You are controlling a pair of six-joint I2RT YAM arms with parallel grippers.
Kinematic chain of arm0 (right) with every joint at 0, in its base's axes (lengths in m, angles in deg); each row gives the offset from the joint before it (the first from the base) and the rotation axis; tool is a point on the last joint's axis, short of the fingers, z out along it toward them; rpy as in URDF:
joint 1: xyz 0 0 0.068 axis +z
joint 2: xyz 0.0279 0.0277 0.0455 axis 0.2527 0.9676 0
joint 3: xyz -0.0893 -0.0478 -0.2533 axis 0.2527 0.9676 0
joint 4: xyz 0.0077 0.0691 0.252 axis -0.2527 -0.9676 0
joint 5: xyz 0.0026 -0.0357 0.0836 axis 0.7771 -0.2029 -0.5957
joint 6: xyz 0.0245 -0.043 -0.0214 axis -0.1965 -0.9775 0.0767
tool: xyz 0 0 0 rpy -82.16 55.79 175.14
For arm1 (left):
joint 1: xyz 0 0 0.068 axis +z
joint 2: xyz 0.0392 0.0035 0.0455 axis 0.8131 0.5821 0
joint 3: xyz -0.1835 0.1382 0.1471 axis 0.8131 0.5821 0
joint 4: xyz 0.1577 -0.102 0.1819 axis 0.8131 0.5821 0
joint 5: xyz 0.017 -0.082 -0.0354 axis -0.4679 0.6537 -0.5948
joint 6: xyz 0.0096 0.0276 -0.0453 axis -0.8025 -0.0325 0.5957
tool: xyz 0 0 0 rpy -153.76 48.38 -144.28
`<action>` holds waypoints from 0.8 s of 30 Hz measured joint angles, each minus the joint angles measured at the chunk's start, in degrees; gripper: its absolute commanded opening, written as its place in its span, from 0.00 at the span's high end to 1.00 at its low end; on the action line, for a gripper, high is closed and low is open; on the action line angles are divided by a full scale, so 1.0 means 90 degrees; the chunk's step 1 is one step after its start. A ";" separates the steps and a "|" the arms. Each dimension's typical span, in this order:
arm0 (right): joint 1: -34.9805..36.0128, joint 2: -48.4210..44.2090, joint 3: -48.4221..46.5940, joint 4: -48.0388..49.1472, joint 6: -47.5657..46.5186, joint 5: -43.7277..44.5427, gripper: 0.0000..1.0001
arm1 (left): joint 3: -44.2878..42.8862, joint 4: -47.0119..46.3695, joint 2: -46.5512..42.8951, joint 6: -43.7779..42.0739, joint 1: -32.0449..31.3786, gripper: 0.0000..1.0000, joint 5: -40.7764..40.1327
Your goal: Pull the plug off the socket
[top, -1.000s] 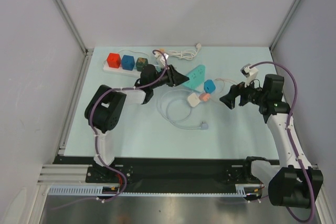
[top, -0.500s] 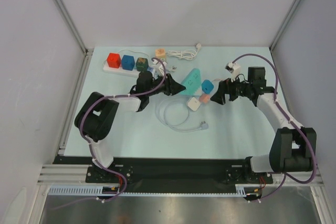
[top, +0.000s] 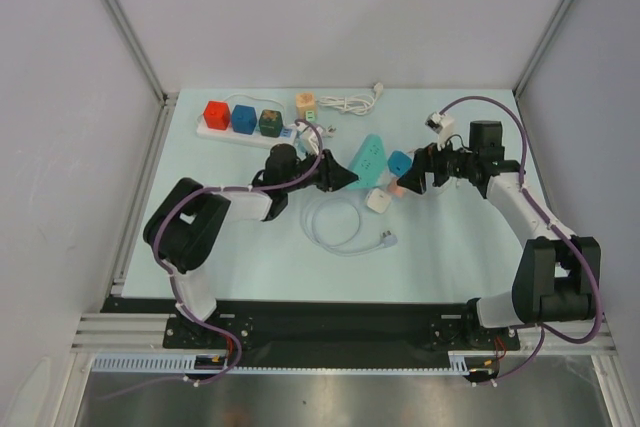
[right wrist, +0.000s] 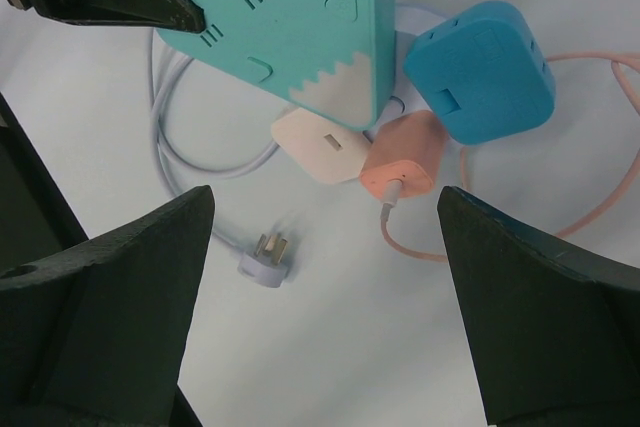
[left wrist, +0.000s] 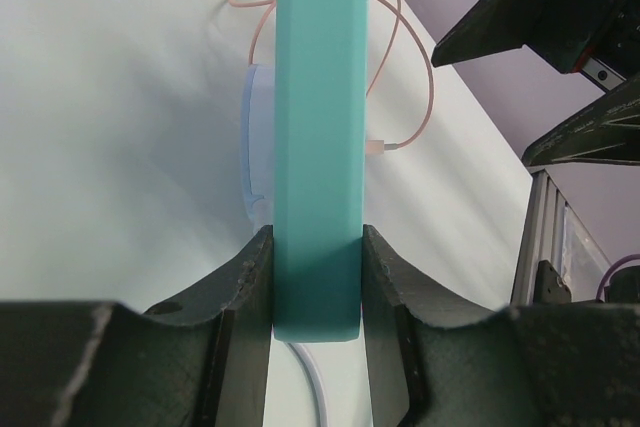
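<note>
The teal socket strip [top: 368, 155] is held up over mid-table. My left gripper [top: 345, 179] is shut on its near end; the left wrist view shows the strip [left wrist: 318, 127] edge-on, clamped between both fingers [left wrist: 240, 287]. A blue plug [top: 399, 161], a pink plug [top: 395, 187] with a pink cable and a white plug [top: 378, 201] crowd against the strip's far end. My right gripper [top: 410, 179] is wide open just above them. In the right wrist view the pink plug [right wrist: 405, 162], white plug [right wrist: 325, 144] and blue plug [right wrist: 485, 72] sit beside the strip [right wrist: 290, 17].
A white power strip [top: 214, 130] carrying red, blue and dark cubes lies at the back left. A small orange adapter [top: 306, 102] and a coiled white cable [top: 350, 100] lie at the back. A pale cable loop [top: 335, 222] ends in a loose plug [top: 388, 239].
My right gripper has moved left, from just beside to just over the cluster of plugs. My left gripper has shifted slightly nearer with the teal strip in it.
</note>
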 measured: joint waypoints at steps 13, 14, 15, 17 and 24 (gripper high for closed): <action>0.0032 0.0007 0.0102 0.0146 0.0801 0.1197 0.14 | 0.0002 0.0255 -0.0051 -0.0175 -0.0362 1.00 -0.0549; 0.0095 0.0034 0.0102 0.0160 0.0867 0.1326 0.14 | 0.0002 0.0294 -0.0066 -0.0192 -0.0403 1.00 -0.0605; 0.0170 0.0078 0.0100 0.0197 0.0935 0.1440 0.14 | 0.0002 0.0321 -0.0085 -0.0221 -0.0437 1.00 -0.0675; 0.0291 0.0238 0.0100 0.0233 0.1032 0.1634 0.23 | 0.0002 0.0384 -0.0121 -0.0248 -0.0500 1.00 -0.0797; 0.0376 0.0874 0.0087 0.0153 0.1316 0.2079 0.28 | 0.0002 0.0447 -0.0160 -0.0342 -0.0600 1.00 -0.1010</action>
